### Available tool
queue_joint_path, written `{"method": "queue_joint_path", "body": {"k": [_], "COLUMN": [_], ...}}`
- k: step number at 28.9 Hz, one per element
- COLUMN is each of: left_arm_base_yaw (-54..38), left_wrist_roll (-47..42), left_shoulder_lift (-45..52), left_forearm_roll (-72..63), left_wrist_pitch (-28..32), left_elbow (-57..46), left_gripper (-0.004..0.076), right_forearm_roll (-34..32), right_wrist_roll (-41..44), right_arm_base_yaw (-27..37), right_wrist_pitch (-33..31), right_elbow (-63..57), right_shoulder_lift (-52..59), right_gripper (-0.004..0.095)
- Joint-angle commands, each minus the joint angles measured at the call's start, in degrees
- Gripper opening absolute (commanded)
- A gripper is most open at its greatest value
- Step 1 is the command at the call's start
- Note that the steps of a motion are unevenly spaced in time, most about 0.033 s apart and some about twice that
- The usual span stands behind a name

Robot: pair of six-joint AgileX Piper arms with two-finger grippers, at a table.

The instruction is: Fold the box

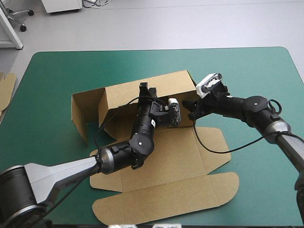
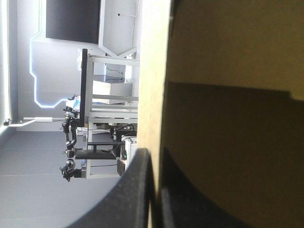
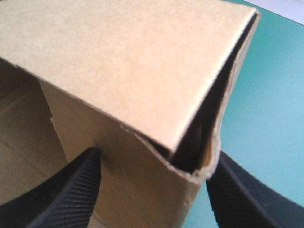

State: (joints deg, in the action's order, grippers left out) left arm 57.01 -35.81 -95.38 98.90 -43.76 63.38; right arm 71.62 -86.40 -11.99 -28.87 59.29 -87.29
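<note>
Bright, even light leaves soft shadows inside the box (image 1: 114, 97).

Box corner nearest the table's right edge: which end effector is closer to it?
Right. The right end effector stands open around that corner of the box. The left end effector is shut on the box's raised wall, farther toward the middle.

Box (image 1: 190, 156) central on the table (image 1: 247, 71), upright walls on its far side; more board (image 1: 5, 90) at left edge.
</note>
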Motion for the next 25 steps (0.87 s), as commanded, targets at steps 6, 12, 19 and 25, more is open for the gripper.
{"method": "queue_joint_path", "body": {"k": [6,12,19,25], "left_arm_base_yaw": [0.6,0.6,0.6,0.6], "left_wrist_roll": [-0.7,-0.7,-0.9,-0.5], "left_shoulder_lift": [2.0,2.0,2.0,1.3], "left_forearm_roll": [2.1,2.1,2.2,2.2], "left_wrist_pitch": [1.0,1.0,2.1,3.8], "left_elbow": [1.3,1.5,4.3,4.3], "left_gripper": [-0.0014,-0.0014,-0.0014,-0.0014], "right_forearm_roll": [2.9,2.9,2.9,2.9], "right_wrist_roll": [0.6,0.6,0.6,-0.2], "right_arm_base_yaw": [-2.8,-2.9,-2.9,-2.9], "right_wrist_pitch": [4.7,4.4,2.6,2.6], "right_elbow": [2.8,2.8,2.8,2.8], "right_shoulder_lift": [2.0,0.7,-1.1,-1.3], "right_gripper": [0.0555,0.0506,0.0355,0.0195]}}
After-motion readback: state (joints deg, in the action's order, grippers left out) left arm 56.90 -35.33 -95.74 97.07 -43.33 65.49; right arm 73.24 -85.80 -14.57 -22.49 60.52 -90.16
